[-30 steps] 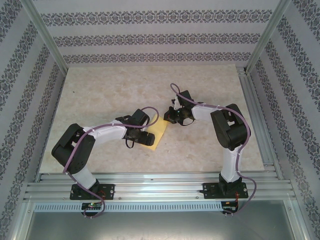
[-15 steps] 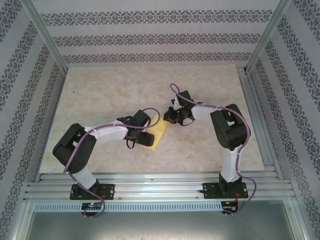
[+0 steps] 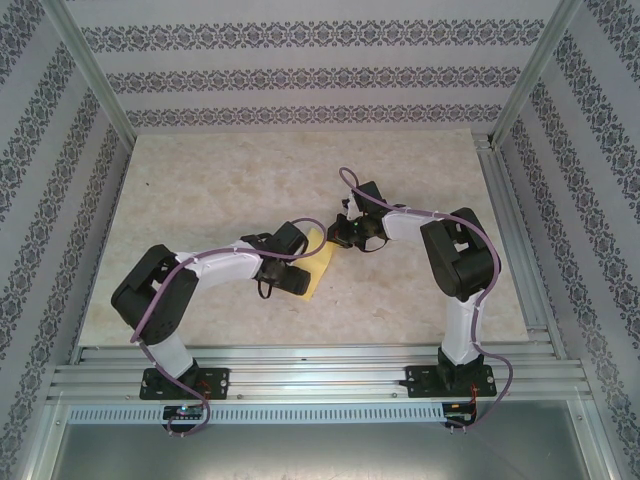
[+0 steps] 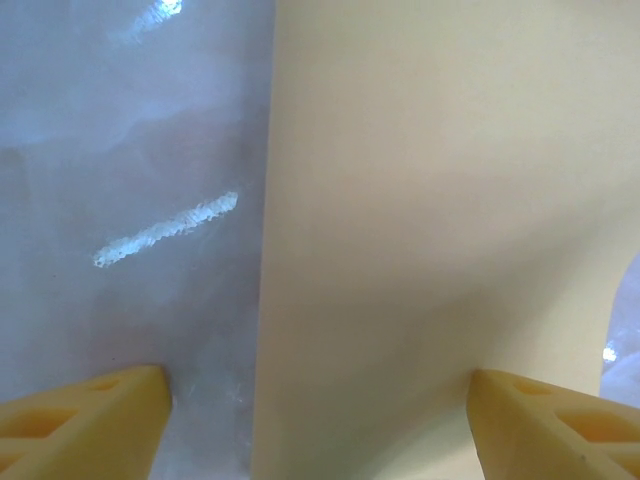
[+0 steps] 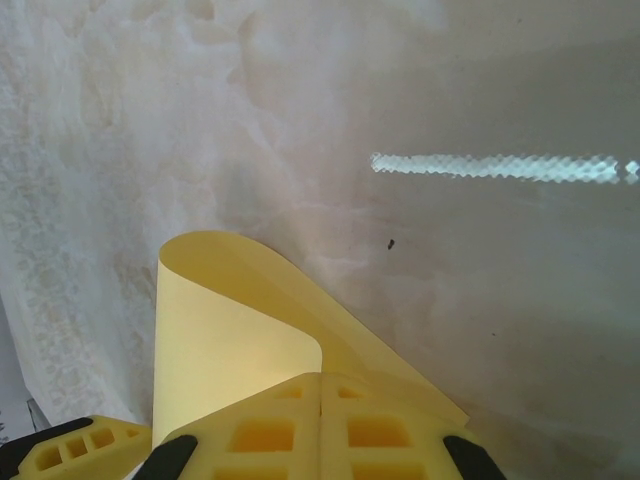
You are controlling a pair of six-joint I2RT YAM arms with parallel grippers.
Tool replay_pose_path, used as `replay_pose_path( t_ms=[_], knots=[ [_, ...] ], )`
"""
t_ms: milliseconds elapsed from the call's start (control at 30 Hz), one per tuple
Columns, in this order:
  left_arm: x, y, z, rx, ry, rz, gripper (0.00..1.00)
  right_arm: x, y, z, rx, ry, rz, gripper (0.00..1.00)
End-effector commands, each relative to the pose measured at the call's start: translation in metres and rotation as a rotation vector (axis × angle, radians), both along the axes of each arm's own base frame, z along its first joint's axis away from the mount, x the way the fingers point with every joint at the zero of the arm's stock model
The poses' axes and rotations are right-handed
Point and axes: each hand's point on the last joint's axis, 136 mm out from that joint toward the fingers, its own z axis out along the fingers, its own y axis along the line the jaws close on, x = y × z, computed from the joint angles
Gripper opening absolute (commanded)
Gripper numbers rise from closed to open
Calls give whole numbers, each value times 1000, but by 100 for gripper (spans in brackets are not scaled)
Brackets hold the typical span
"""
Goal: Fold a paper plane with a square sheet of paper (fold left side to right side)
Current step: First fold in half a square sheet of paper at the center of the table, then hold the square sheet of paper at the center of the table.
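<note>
left claw (image 4: 315,388) released over square sheet of paper (image 3: 320,264) | right claw (image 5: 320,392) clenched on its curled edge

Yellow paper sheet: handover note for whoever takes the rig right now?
Left gripper: open, low over the thin mustard-yellow square paper sheet, straddling one edge.
Right gripper: shut on the sheet's edge, which curls upward.
The rest of the sheet lies on the marbled beige tabletop.
Done: one edge lifted.
To do: carry it across, align, press the crease; no crease visible yet.

open table (image 3: 220,180) beyond, right arm (image 3: 455,255) flanking paper (image 3: 321,263)
</note>
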Motion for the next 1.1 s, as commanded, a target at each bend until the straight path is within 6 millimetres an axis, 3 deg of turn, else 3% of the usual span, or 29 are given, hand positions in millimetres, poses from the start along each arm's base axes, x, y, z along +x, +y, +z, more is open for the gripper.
replay_pose_path(
  t_ms=[0, 633, 1067],
  knots=[
    [-20, 12, -21, 96, 82, -24, 80, 3, 4, 3, -17, -28, 18, 0],
    [-40, 20, -45, 162, 137, -22, 79, 17, -2, 19, -6, -63, 12, 21],
    [-39, 20, -44, 171, 134, -23, 78, 22, -46, 32, -114, -109, -45, 36]
  ],
)
